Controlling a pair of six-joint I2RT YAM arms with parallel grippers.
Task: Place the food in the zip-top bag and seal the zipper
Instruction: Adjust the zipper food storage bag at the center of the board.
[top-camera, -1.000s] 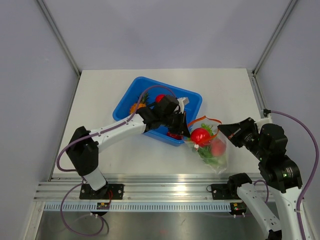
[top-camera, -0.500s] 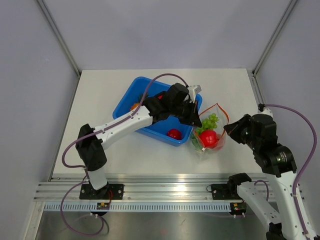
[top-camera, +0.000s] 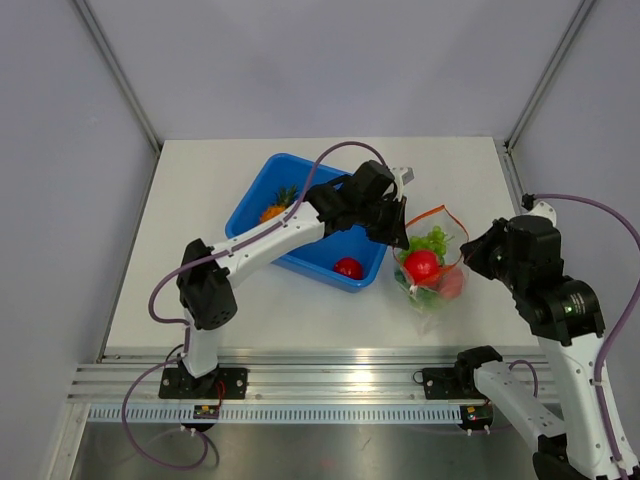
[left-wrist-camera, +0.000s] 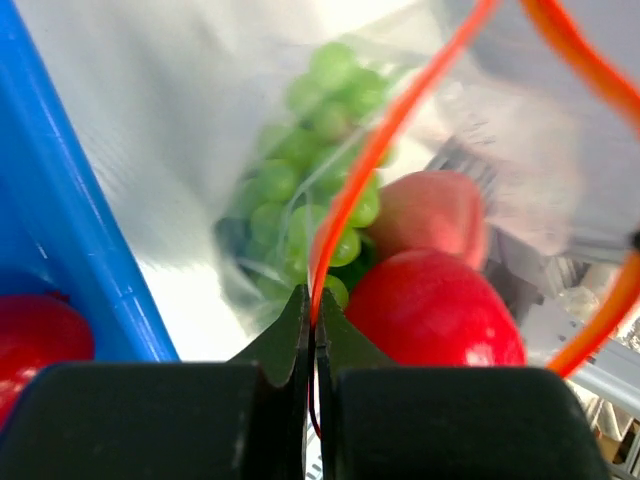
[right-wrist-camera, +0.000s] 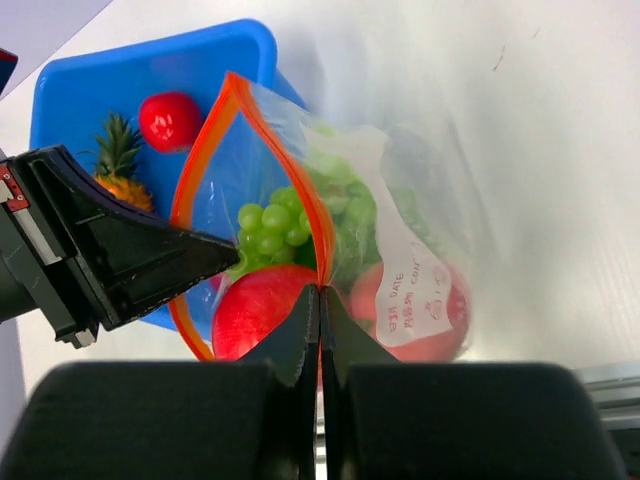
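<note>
1. Left gripper (left-wrist-camera: 312, 320) is clamped tight on the zipper (left-wrist-camera: 378, 145); right gripper (right-wrist-camera: 320, 300) pinches the opposite lip.
2. Zip-top bag (top-camera: 432, 275) gapes open between them, just beside the blue tub (top-camera: 250, 192), toward the table's (top-camera: 200, 200) right edge.
3. Inside the bag are green grapes (left-wrist-camera: 300, 170), a red fruit (top-camera: 422, 265) and a peach (left-wrist-camera: 435, 215).
4. A pineapple (top-camera: 275, 208) sits in the tub.

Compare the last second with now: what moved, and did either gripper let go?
Both arms carried the zip-top bag back from the near edge and slightly right. The left gripper shifted a little back and right by the blue tub's right rim. Neither let go: it and the right gripper stay shut on the zipper. The tub and pineapple stayed put.
</note>
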